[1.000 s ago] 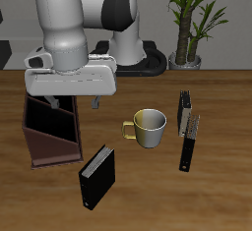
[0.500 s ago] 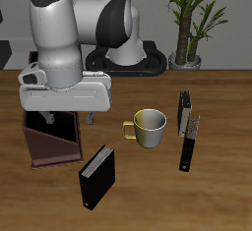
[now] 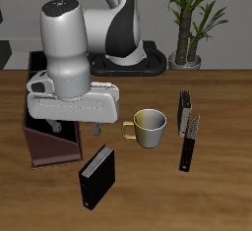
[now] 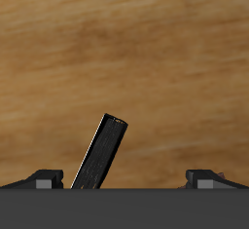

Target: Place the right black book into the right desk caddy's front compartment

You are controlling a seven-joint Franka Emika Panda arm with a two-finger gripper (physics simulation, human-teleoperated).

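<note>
The right black book (image 3: 96, 176) lies on the wooden table near the front edge, a thick plain black hardback. It also shows in the wrist view (image 4: 102, 155), seen edge-on with its glossy spine. The right desk caddy (image 3: 49, 148) is a dark brown-maroon box just behind the book, partly hidden by my hand. My gripper (image 3: 75, 129) hangs open and empty above the caddy's front part, a little behind and above the book. In the wrist view both fingertips (image 4: 44, 177) stand wide apart with the gripper (image 4: 124, 179) empty.
A white mug with a yellow handle (image 3: 150, 127) stands beside the book toward the table's middle. Beyond it two slim black books (image 3: 184, 107) (image 3: 189, 142) stand on edge. A potted plant (image 3: 187, 24) stands behind the table.
The arm has swung forward and down, carrying the open gripper from over the caddy's back toward its front and nearer the black book. The objects have not moved.
</note>
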